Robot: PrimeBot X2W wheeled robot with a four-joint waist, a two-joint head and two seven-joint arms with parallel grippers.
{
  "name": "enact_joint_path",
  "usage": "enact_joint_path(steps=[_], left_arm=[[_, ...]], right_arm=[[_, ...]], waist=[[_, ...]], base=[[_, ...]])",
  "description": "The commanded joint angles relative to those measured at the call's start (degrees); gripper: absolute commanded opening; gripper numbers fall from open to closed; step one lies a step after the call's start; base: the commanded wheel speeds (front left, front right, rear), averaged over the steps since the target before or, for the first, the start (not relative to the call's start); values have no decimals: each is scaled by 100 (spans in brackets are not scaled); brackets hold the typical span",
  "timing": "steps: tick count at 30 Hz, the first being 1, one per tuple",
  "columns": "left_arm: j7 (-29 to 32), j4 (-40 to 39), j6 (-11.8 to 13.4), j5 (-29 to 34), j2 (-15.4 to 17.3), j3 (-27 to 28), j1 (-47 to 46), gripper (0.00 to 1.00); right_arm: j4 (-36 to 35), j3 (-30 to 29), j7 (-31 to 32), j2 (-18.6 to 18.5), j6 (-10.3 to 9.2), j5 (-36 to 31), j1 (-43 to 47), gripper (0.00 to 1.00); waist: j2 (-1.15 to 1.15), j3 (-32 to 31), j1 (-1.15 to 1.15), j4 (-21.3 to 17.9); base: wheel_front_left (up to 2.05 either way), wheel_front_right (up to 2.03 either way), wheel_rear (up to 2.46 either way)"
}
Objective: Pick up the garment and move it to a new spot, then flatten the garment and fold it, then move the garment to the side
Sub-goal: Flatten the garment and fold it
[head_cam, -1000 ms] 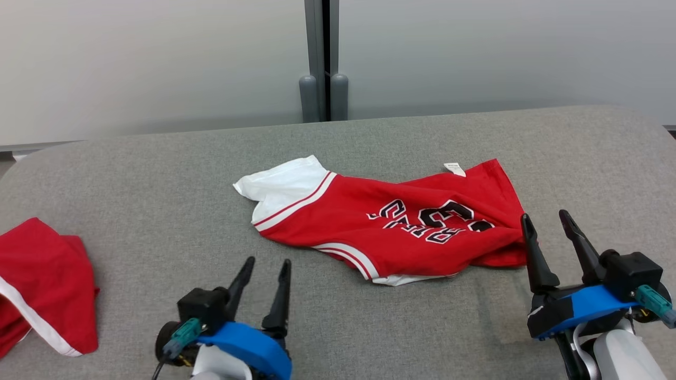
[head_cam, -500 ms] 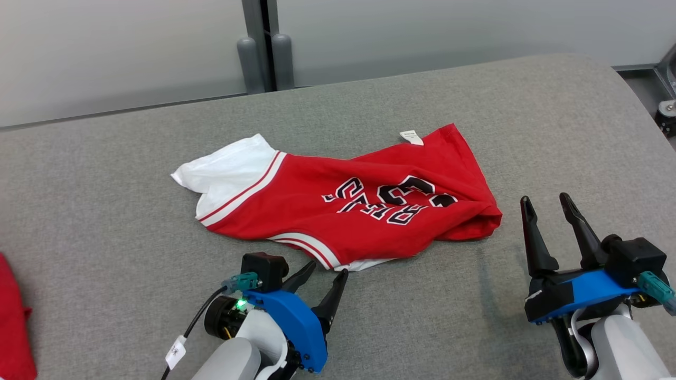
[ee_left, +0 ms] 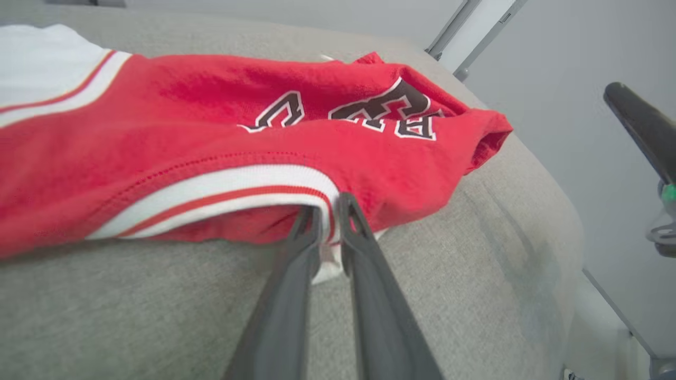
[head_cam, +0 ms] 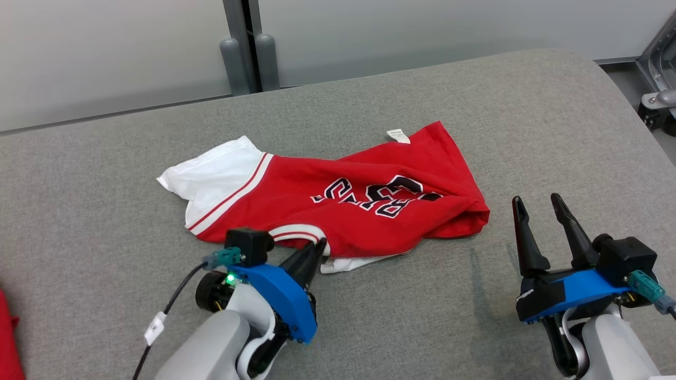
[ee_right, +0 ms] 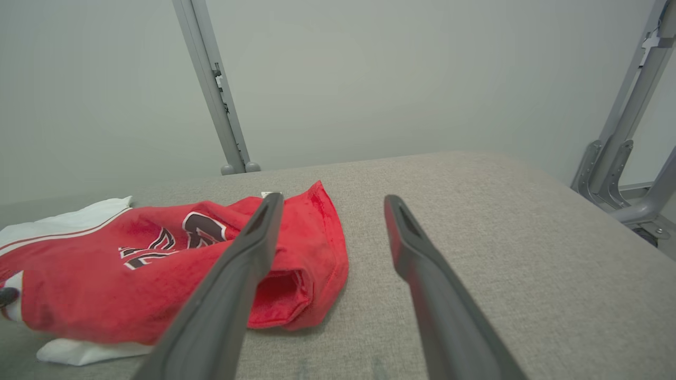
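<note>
A red jersey-style garment [head_cam: 343, 211] with white trim and black lettering lies crumpled in the middle of the grey padded table [head_cam: 528, 105]. My left gripper [head_cam: 319, 245] is at its near edge. In the left wrist view the two fingers of the left gripper [ee_left: 330, 203] stand almost together, with the white-and-red striped hem of the garment [ee_left: 211, 132] pinched between them. My right gripper [head_cam: 536, 199] hovers open to the right of the garment, touching nothing. In the right wrist view the right gripper [ee_right: 334, 199] has wide-apart fingers, and the garment [ee_right: 132, 264] lies to the left.
Another red cloth [head_cam: 8, 343] peeks in at the table's lower left edge. Grey posts [head_cam: 245, 47] stand behind the table and a metal frame [head_cam: 657, 79] is past its right end. Bare padding lies right of and in front of the garment.
The head camera has turned to the right. My left gripper has reached forward to the garment's near hem and its fingers have closed on it. The right gripper keeps its pose.
</note>
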Motion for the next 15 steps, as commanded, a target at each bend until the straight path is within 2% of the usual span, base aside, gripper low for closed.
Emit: enact_joint_path(steps=[1, 5, 11, 15], left_arm=[[-104, -93, -13, -116, 113, -21, -230, 0], [-126, -237, -13, -341, 279, 1, -504, 0], [237, -312, -12, -581, 855, 44, -1377, 0], [497, -45, -12, -732, 1249, 143, -2008, 0]], right_arm=[[13, 21, -21, 21, 1, 33, -71, 100], [-12, 43, -21, 29, 1, 50, -112, 100], [-32, 122, -20, 90, 1, 104, -201, 100], [-40, 154, -21, 165, 1, 130, -257, 100]], waist=[[0, 11, 0, 13], [0, 73, 0, -5], [0, 257, 0, -270], [0, 418, 0, -567]], base=[[0, 0, 0], [0, 0, 0], [0, 0, 0], [0, 0, 0]])
